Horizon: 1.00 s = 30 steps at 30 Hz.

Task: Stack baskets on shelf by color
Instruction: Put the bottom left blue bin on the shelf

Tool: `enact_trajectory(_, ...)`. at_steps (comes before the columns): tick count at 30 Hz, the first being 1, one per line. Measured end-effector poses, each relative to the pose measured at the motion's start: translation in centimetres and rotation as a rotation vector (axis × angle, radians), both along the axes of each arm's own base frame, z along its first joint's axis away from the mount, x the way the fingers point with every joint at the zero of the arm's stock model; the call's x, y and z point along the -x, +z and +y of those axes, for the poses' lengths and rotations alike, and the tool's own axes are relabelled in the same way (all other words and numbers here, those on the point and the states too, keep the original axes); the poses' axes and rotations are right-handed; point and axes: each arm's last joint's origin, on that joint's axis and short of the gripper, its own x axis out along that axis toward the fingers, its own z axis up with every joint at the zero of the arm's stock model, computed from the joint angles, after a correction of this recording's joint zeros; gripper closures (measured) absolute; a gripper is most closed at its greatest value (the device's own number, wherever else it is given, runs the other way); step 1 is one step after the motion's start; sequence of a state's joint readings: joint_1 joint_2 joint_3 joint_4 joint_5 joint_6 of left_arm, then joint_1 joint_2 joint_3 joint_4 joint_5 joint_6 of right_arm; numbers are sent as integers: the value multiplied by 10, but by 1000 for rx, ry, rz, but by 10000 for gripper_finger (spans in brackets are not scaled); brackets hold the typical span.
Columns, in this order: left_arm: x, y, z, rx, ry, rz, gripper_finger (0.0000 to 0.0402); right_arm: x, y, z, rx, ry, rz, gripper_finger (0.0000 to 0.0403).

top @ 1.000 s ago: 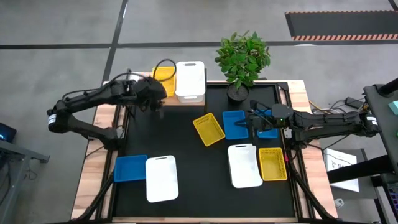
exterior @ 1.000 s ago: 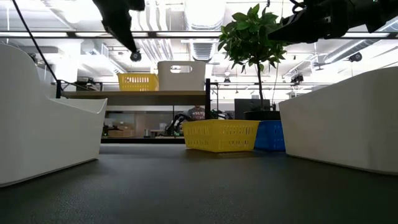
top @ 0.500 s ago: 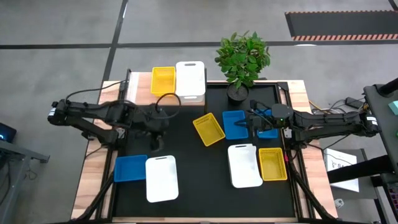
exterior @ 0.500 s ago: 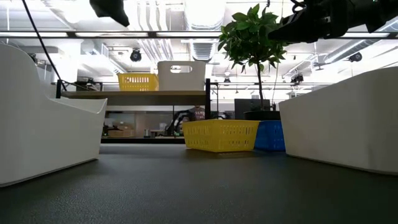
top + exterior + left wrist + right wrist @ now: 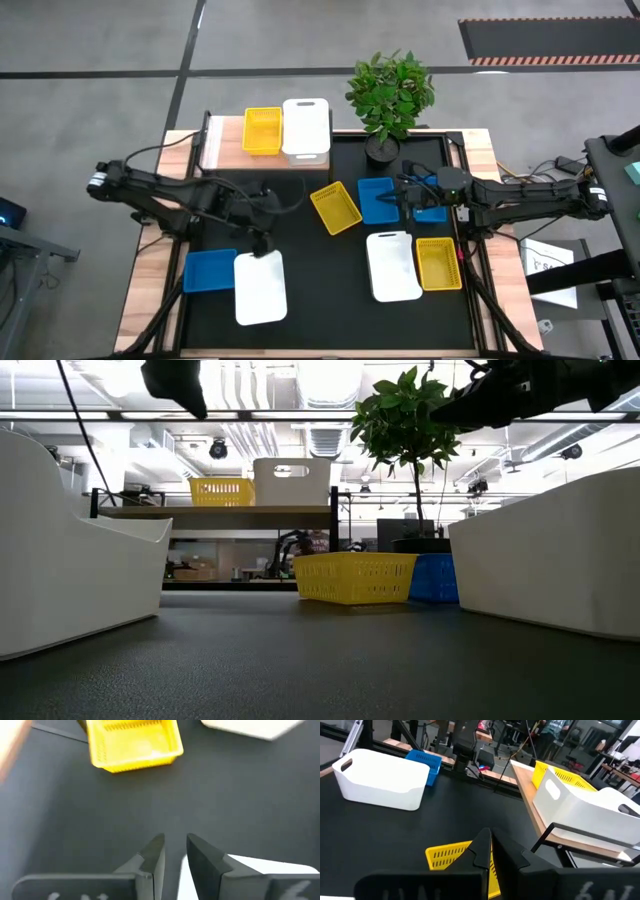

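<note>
The light-wood shelf (image 5: 225, 143) at the table's far left carries one yellow basket (image 5: 262, 130) and one white basket (image 5: 306, 128), side by side. On the black table lie a yellow basket (image 5: 336, 207), two blue ones (image 5: 377, 198) (image 5: 432, 212), a white (image 5: 392, 265), a yellow (image 5: 438, 263), a blue (image 5: 210, 270) and a white (image 5: 260, 288). My left gripper (image 5: 262, 243) hangs slightly open above that last white basket's far rim (image 5: 260, 867), high over it in the low view (image 5: 175, 385). My right gripper (image 5: 403, 196) (image 5: 489, 842) is shut, hovering over the blue baskets.
A potted plant (image 5: 390, 95) stands at the table's far edge, right of the shelf. Wooden borders (image 5: 150, 260) frame the black surface. Bare black table lies in the middle (image 5: 310, 260), between the two groups of baskets.
My left gripper has drawn back from the shelf toward the table's near edge and somewhat right, ending over the near-left white basket. The baskets have stayed in place.
</note>
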<state>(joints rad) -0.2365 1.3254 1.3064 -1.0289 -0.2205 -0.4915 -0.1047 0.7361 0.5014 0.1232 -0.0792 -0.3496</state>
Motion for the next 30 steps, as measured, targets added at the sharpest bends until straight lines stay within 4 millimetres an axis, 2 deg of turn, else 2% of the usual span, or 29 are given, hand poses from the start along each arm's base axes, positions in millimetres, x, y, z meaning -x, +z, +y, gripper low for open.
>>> enact_trajectory(9, -15, -18, -9, 23, -74, 88, 336, -1, 1, 0, -11, -3, -13, 388)
enact_trajectory(22, -21, -26, -11, -7, -95, 115, 336, -12, -13, 7, -175, -4, 68, 313)
enact_trajectory(30, -39, -29, -14, -86, -199, 28, 336, -15, -16, 8, -158, 7, 87, 298)
